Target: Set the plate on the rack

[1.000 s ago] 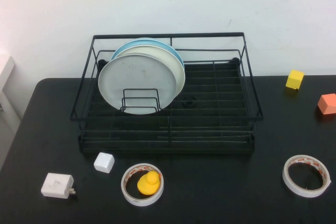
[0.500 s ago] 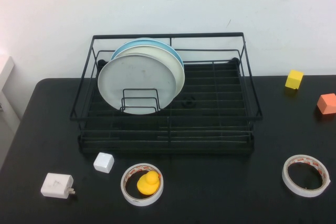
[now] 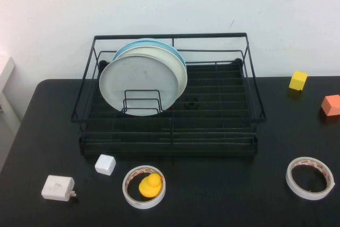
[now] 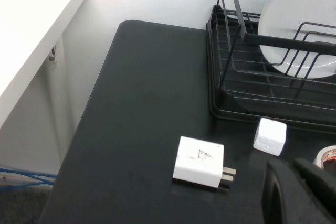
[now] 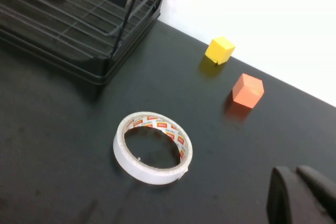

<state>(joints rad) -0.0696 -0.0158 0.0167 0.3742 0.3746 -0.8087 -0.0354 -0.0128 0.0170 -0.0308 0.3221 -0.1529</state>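
The light-grey plate (image 3: 139, 84) stands upright on its edge in the left part of the black wire rack (image 3: 170, 131), in front of the cream-white and light blue plates. It also shows in the left wrist view (image 4: 299, 14), behind the rack's wires (image 4: 231, 93). Neither arm shows in the high view. My left gripper (image 4: 295, 192) is shut and empty, high over the table's front left, near a white charger. My right gripper (image 5: 297, 195) is shut and empty over the table's front right, near a tape roll. A corner of the rack (image 5: 68, 19) shows there.
A white charger (image 3: 57, 187), a white cube (image 3: 105, 164) and a tape roll with a yellow duck inside (image 3: 144, 186) lie in front of the rack. Another tape roll (image 3: 309, 177), a yellow cube (image 3: 298, 80) and an orange cube (image 3: 331, 105) lie at the right.
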